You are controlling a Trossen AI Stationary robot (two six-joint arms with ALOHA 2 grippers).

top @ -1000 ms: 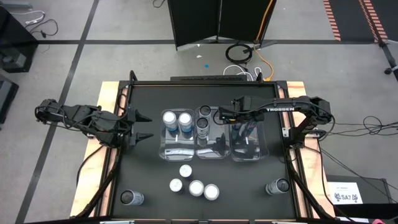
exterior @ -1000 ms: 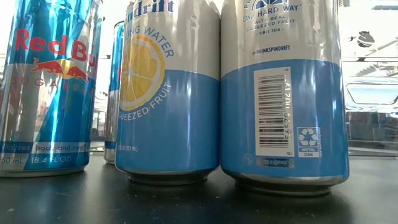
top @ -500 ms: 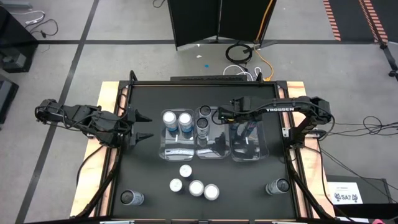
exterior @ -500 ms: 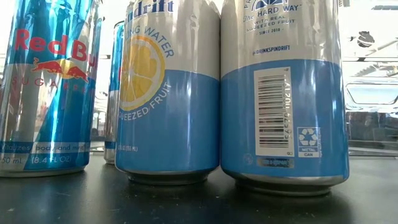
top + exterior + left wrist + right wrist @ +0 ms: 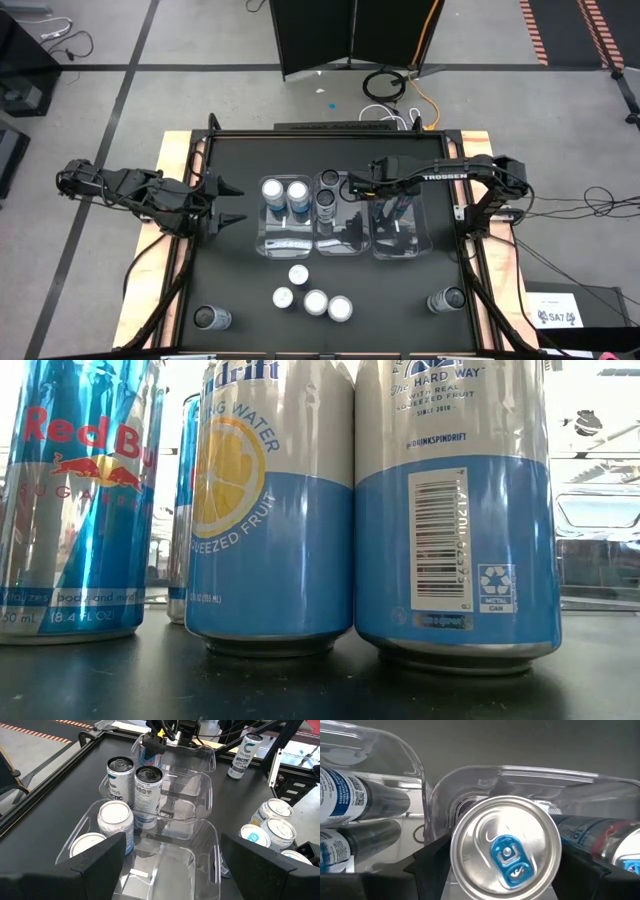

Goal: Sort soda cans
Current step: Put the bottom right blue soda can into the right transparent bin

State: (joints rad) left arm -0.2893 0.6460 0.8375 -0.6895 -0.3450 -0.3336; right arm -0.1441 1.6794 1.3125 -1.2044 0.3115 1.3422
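Three clear bins stand side by side mid-table. The left bin (image 5: 272,240) holds two white-topped cans (image 5: 285,192), and the middle bin (image 5: 340,245) holds two dark cans (image 5: 135,787). A silver-topped blue can (image 5: 506,852) stands upright in the right bin (image 5: 405,245). My right gripper (image 5: 388,198) points down over it, open, one finger on either side of its top. My left gripper (image 5: 232,205) waits open at the table's left, beside the left bin. Several loose cans (image 5: 312,295) stand toward the near edge. My right gripper comes at the blue can's top (image 5: 470,827) from above, with its fingers (image 5: 427,862) flanking the rim. I cannot tell whether they touch the can. The can stands upright in the bin.
Single cans stand at the near left (image 5: 212,318) and near right (image 5: 447,298) corners. The low view is filled by a blue-silver can (image 5: 80,500) and two light-blue cans (image 5: 450,510) close to the camera. Wooden rails (image 5: 178,150) edge the black table.
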